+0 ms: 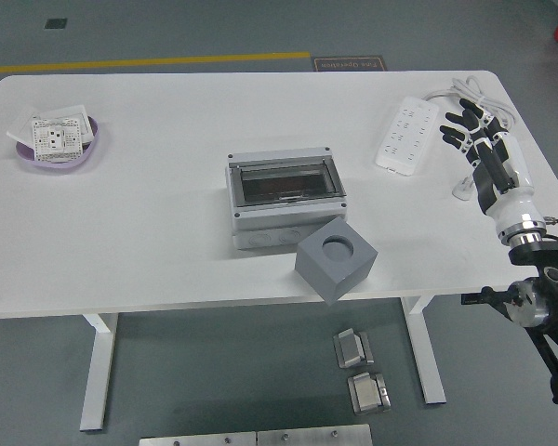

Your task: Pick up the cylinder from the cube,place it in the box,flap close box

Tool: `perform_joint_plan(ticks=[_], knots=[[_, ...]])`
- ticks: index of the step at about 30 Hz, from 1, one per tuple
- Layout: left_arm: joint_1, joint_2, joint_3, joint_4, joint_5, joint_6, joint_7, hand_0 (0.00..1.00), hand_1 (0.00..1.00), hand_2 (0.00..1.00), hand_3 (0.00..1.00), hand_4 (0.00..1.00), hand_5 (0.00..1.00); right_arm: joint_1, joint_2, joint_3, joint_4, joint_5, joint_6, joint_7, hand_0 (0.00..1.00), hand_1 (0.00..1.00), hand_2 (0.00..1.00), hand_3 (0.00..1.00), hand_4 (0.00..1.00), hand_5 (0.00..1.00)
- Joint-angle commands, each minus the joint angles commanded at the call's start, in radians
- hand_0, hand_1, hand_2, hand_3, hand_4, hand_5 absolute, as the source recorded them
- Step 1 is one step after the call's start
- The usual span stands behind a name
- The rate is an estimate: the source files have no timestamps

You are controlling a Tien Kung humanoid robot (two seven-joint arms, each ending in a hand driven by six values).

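Right hand [481, 149] hovers over the right end of the white counter [167, 232], fingers spread and loose, holding nothing; it is well apart from the work items. Left arm not in view. Grey box [284, 200] sits mid-counter, its dark see-through flap [285, 184] lying down over the opening, apparently closed. Something dark red shows dimly through the flap; whether that is the cylinder cannot be told. Grey cube [335, 260] stands tilted just in front of the box's right corner, at the counter's near edge, its round socket [336, 245] on top looking empty. So the cylinder is not on the cube and is not plainly visible anywhere. Judgement: the task looks finished or nearly so. Were the cylinder to be handled, it likely is small, rigid, light and smooth-sided, best pinched around its round wall near the top. The flap looks like thin hard plastic, hinged, best pressed at its free edge. White power strip [406, 135] lies near the hand; purple dish [60, 149] with white parts sits far left.
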Motion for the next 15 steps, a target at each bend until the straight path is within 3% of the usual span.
perform_joint_plan(ticks=[15], knots=[[0.013,0.01,-0.065,-0.004,0.035,0.004,0.003,0.699,0.683,0.509,0.718,0.735,0.319,-0.025,0.004,0.066,0.004,0.037,0.001,0.013,0.787,0.698,0.722,0.753,0.927,0.692]])
